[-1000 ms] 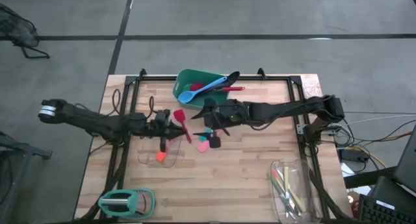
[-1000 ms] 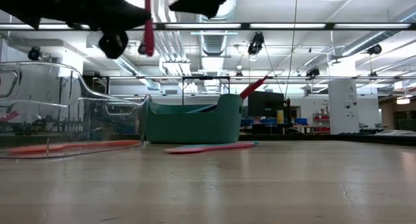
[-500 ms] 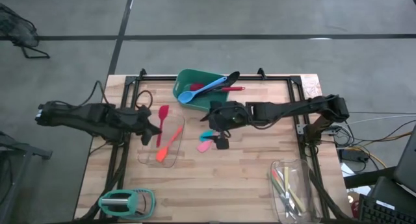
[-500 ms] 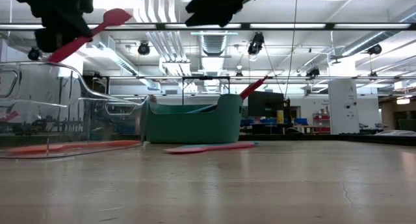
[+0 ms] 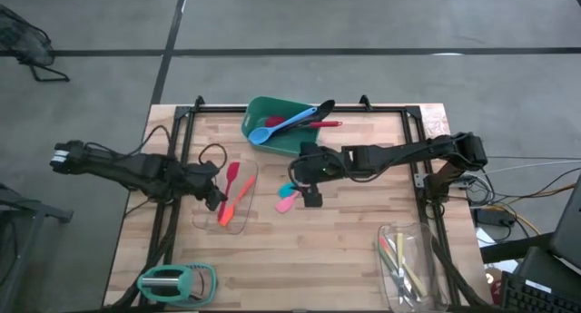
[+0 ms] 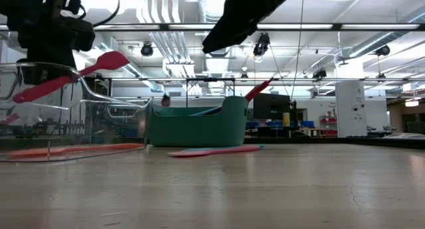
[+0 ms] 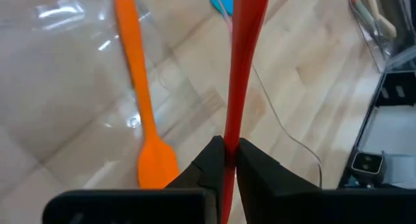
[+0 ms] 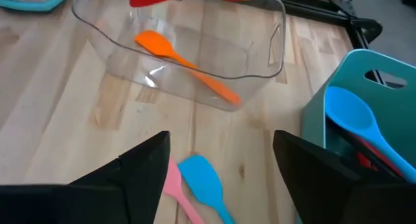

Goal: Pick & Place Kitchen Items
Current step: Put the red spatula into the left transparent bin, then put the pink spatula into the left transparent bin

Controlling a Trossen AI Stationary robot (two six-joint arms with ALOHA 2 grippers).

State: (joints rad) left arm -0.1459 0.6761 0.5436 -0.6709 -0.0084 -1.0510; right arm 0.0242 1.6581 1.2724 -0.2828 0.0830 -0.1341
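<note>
Lowered since the earlier frame, the left tool [image 5: 218, 197], clamped on the red spatula [image 5: 231, 177], holds it tilted, blade up, over the clear tray [image 5: 247, 218], left arm stretched low.

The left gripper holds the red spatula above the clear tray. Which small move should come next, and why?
Probably lower it a little, then open. The left gripper is shut on the red spatula, which hangs tilted above the clear tray where the orange spatula already lies. The low view shows it not yet resting inside.
</note>
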